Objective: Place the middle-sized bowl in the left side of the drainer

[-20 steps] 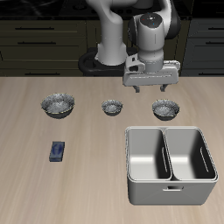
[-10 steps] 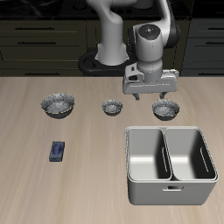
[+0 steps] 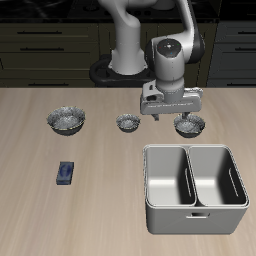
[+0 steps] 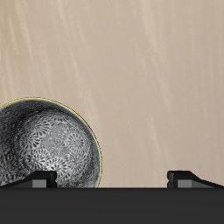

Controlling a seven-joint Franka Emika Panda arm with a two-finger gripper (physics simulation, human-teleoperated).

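Fingers (image 3: 172, 118) stand apart and empty in the exterior view, hanging low over the surface (image 3: 40, 210) between two of the three grey bowls set in a row. The middle-sized bowl (image 3: 190, 124) rests on the surface just beside the fingers and just behind the drainer (image 3: 195, 189), both of whose compartments hold nothing. The smallest bowl (image 3: 127, 122) sits on the other side of the fingers, the widest bowl (image 3: 66, 120) farther along, and a small blue block (image 3: 66, 173) nearer the front edge. In the wrist view, the two fingertips (image 4: 38, 179) show spread wide, with the bowl's mottled inside near one of them, off centre. The step in hand appears to be the approach: the next move calls for lowering to straddle the bowl's rim before closing.
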